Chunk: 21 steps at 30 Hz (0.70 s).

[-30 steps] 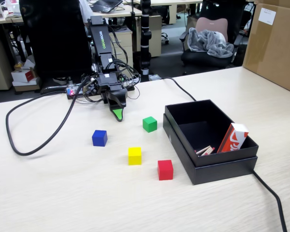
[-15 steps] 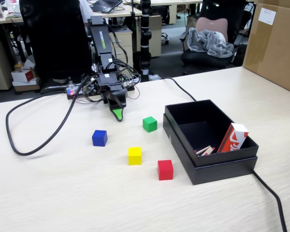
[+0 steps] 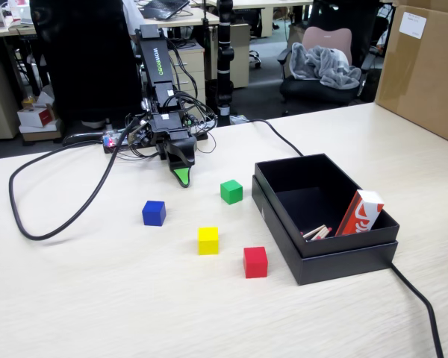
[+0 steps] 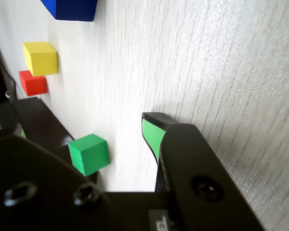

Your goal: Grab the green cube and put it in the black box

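The green cube [image 3: 231, 192] sits on the pale wooden table, just left of the black box [image 3: 343, 265]. My gripper [image 3: 181, 173] hovers low over the table, a short way to the cube's left and slightly behind it. The wrist view lies on its side. In it the green cube [image 4: 89, 154] rests on the table ahead, between the lines of the two fingers and apart from both. The black box [image 4: 41, 122] shows as a dark wall behind the cube. The gripper [image 4: 84, 122] is open and holds nothing; one green-padded fingertip [image 4: 150, 134] is plain.
A blue cube [image 3: 154, 212], a yellow cube [image 3: 207, 240] and a red cube [image 3: 255, 262] lie in front of the arm. The box holds a red-and-white carton [image 3: 361, 212] and small wooden sticks [image 3: 316, 233]. Black cables [image 3: 67, 216] loop at the left. A cardboard carton [image 3: 425, 67] stands at the far right.
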Each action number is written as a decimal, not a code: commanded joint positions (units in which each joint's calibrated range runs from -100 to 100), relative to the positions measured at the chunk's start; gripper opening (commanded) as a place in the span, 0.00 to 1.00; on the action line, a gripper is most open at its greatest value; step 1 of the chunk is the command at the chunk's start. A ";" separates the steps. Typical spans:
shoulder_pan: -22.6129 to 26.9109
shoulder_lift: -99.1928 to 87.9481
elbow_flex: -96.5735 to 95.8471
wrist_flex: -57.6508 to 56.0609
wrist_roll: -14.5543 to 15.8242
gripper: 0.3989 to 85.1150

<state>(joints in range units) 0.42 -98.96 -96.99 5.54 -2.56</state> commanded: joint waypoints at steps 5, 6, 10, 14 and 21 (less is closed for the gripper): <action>0.00 0.23 -0.75 -1.69 -0.15 0.57; 0.00 0.11 -0.75 -1.69 -0.15 0.57; 0.00 0.11 -0.75 -1.61 -0.15 0.57; 0.05 0.23 -0.75 -1.69 -0.24 0.57; 0.78 0.11 -0.66 -1.69 0.34 0.57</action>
<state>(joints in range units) 0.51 -98.96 -96.99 5.54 -2.56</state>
